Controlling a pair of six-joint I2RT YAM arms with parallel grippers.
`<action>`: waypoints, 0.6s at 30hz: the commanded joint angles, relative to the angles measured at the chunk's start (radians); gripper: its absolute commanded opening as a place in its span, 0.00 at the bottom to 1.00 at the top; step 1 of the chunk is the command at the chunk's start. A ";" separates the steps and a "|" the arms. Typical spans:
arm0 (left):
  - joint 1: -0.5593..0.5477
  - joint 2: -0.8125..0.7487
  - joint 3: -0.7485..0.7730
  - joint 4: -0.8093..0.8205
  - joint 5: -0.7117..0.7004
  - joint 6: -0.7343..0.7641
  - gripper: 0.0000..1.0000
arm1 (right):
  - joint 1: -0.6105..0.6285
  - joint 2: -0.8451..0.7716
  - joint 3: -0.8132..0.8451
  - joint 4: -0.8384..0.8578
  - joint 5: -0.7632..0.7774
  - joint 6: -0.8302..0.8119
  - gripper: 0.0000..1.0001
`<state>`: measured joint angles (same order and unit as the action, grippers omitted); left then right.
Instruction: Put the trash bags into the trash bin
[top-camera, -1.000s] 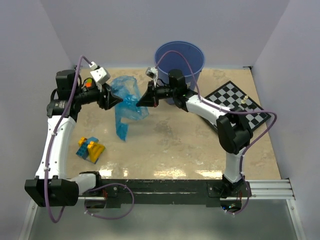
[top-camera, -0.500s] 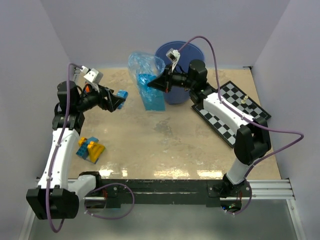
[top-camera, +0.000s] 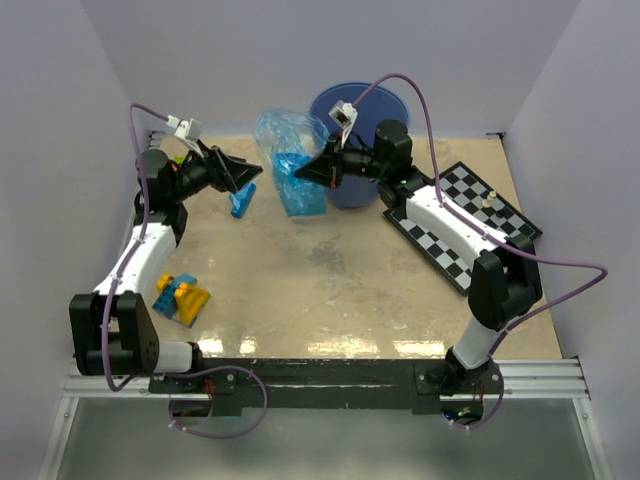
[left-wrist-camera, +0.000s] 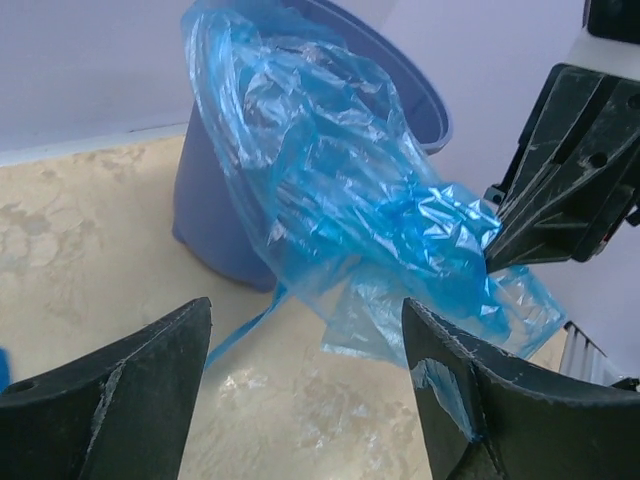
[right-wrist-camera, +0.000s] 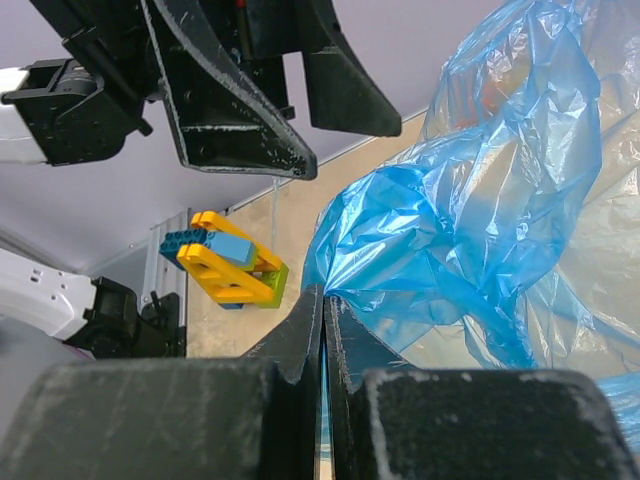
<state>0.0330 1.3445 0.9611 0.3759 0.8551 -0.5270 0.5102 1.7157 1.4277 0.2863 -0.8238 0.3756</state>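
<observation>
Pinching the trash bag with the right fingers, pressed fully together on a fold of the thin blue film, with no gap between them. Holding it up in the air above the desk, crumpled and hanging loose, just at the left side of the trash bin and not inside it. Seen from the left wrist, lies in front of the bin wall and overlaps the rolled rim; cannot tell about real contact with the rim. Showing the trash bin upright at the far edge of the desk, mouth upward. Presenting the left fingers spread wide, with nothing between them, aimed at the bag from the left side and apart from it. Noting a small blue piece on the desk just below the left fingers; cannot tell if soft film or hard block. Noting also a little heap of yellow and blue toy blocks near the left edge of the desk, well apart from the bag. Finding the chessboard at the right side of the desk, partly under the right arm, near the bin.
</observation>
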 joint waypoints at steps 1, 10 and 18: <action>-0.025 0.071 0.062 0.225 0.030 -0.131 0.80 | 0.002 -0.034 0.026 -0.021 0.008 -0.035 0.00; -0.096 0.219 0.126 0.376 0.035 -0.226 0.50 | 0.002 -0.033 0.037 -0.075 0.009 -0.067 0.00; -0.085 0.156 0.094 0.293 0.009 -0.173 0.00 | -0.001 -0.042 0.027 -0.098 0.029 -0.099 0.00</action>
<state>-0.0608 1.5696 1.0420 0.6605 0.8825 -0.7387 0.5102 1.7157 1.4277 0.1963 -0.8185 0.3134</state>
